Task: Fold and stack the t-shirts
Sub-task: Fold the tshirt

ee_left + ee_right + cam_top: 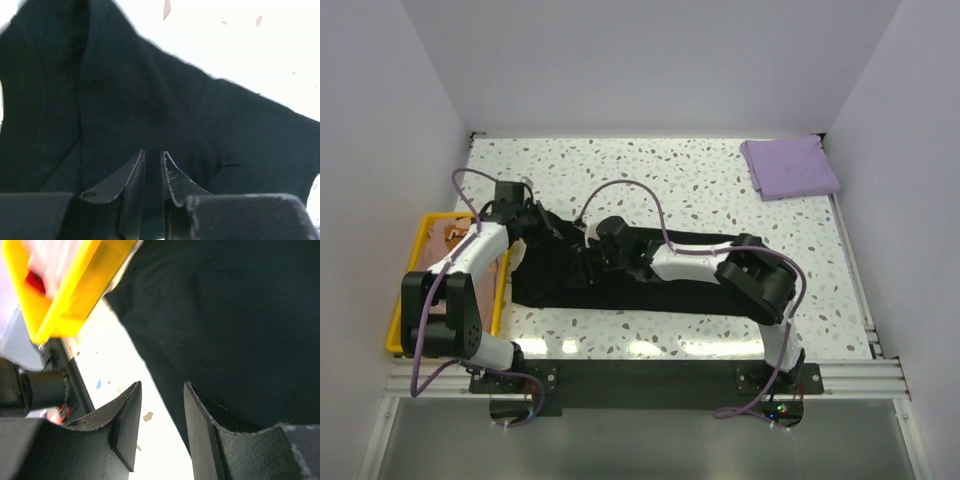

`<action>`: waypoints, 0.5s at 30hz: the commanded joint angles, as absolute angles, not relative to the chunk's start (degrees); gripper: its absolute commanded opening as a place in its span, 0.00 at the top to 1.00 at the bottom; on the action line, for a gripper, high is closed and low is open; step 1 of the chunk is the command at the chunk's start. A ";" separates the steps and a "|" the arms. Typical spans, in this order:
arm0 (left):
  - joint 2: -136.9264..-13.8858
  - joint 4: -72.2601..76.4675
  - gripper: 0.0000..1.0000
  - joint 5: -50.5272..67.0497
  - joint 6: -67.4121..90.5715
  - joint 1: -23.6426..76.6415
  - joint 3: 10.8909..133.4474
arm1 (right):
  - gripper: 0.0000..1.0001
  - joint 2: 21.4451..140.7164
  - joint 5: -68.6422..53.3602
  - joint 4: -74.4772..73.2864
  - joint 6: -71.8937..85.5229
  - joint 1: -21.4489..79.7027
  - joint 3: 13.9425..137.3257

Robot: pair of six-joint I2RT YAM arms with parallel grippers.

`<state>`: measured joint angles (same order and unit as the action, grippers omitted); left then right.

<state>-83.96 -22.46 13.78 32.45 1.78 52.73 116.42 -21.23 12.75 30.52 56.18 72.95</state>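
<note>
The large black t-shirt (620, 290) lies spread across the middle of the table, with both arms over it. My left gripper (530, 215) hovers at the shirt's far left corner. In the left wrist view the left gripper (153, 152) has its jaws a narrow gap apart above rumpled black cloth (150, 100), with nothing pinched between them. My right gripper (585, 265) reaches left across the shirt. The right gripper (162, 384) is open over the shirt's edge (225, 315), bare table showing between its fingers. A folded lavender t-shirt (788, 167) rests at the back right. The peach t-shirt (455, 235) sits in the tray.
A yellow plastic tray (405, 290) stands at the left table edge, close to the black shirt's left side; the tray's corner (75, 295) shows in the right wrist view. White walls enclose the speckled table. The arm bases sit along the near rail.
</note>
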 commanded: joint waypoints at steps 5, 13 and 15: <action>-78.49 -17.49 0.85 9.68 41.21 6.23 44.39 | 0.57 97.66 -3.52 -6.31 30.66 42.39 64.89; -77.17 -16.79 0.93 6.32 46.41 6.33 39.47 | 0.57 88.69 3.87 -16.70 29.88 29.53 57.40; -76.12 -16.08 0.91 6.86 45.71 7.11 39.46 | 0.57 87.28 2.38 -16.09 29.88 29.44 55.82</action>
